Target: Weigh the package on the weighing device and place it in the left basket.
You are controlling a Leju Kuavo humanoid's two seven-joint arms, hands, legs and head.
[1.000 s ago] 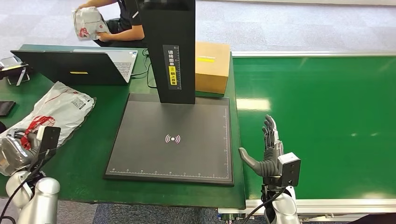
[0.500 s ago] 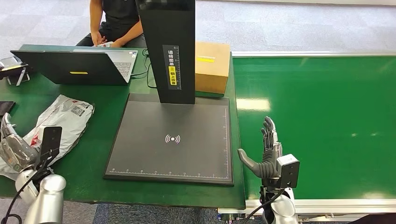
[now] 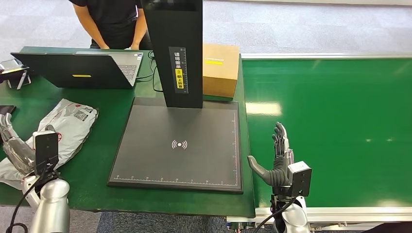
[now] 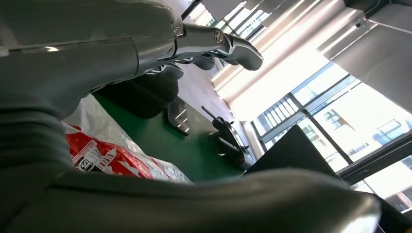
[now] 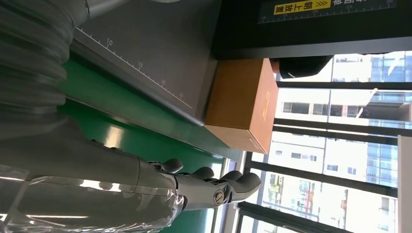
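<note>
Because the grey plastic mailer package with red printing (image 3: 58,124) lies flat at the near left of the green surface (image 3: 107,116), the left hand (image 3: 13,145) is positioned over its near end, fingers spread and holding nothing, having just let go of it. The package is left of the black square weighing platform (image 3: 180,145) and apart from it, so weighing is judged not yet done. The right hand (image 3: 278,158) stands upright with fingers apart, empty, just right of the platform, clear of the transfer path. A person (image 3: 114,19) sits beyond the black laptop (image 3: 82,70).
</note>
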